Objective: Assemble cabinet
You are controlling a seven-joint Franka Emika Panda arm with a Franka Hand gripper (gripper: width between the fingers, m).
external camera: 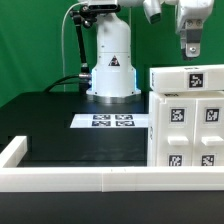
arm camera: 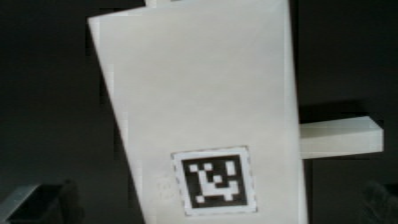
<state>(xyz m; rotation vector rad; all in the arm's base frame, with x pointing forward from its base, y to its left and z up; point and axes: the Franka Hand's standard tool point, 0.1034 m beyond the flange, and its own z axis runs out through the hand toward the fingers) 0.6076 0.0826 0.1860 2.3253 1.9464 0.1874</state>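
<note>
The cabinet is a large white box with tag marks, standing on the black table at the exterior view's right. A white tagged panel lies across its top. In the wrist view this panel fills most of the picture, with one tag on it. My gripper hangs just above the panel without touching it. In the wrist view my gripper has its dark fingertips far apart at the frame's corners, open and empty.
The marker board lies flat in front of the robot base. A low white rail edges the table's front and side. A short white bar juts out beside the panel in the wrist view.
</note>
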